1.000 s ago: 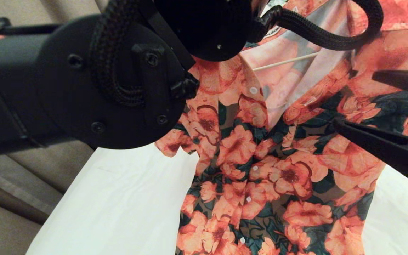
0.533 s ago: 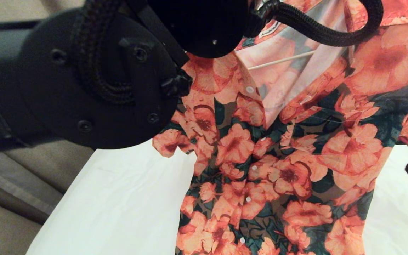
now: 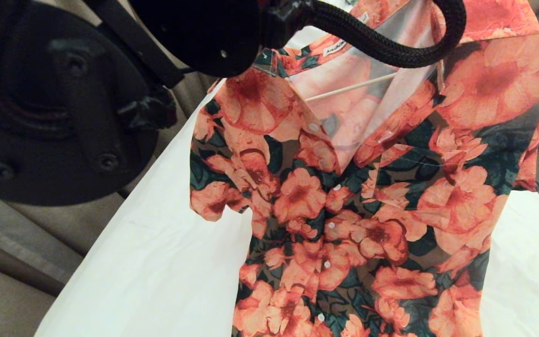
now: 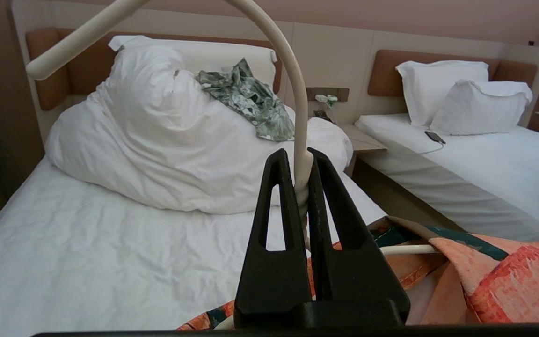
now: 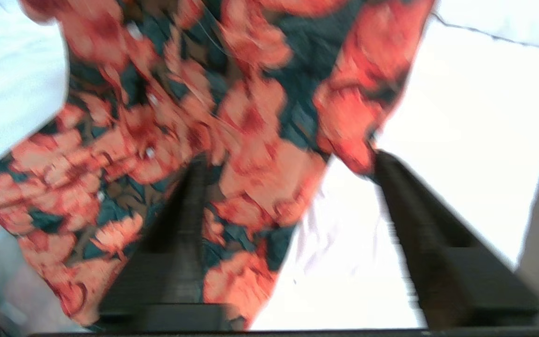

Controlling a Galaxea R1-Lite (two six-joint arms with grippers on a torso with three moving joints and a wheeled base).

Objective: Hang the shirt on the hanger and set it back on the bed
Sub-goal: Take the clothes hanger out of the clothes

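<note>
Left gripper (image 4: 300, 161): its two black fingers are pinching tight on the neck of the hanger (image 4: 293, 84), just under the curved hook.
Right gripper (image 5: 288, 159): its fingers are standing wide apart with nothing between them, facing the shirt (image 5: 232, 117) without touching it.
Shirt (image 3: 367, 196): it is hanging from the hanger above the bed (image 3: 157, 262), collar open, its lower part draping down toward the white sheet.
Hanger in the head view: only a thin cream bar (image 3: 351, 87) is showing inside the open collar.
Since a second ago: the right gripper's fingers are no longer reaching in from the right edge of the head view; the left arm (image 3: 54, 107) is sitting further left, uncovering the shirt's left sleeve.
Hard to see: the left arm and its cable (image 3: 391, 42) are blocking the far left of the head view; the right wrist view is blurred.
Far end of the bed: a bunched duvet (image 4: 166, 140) is carrying a green-and-white garment (image 4: 246, 98).
</note>
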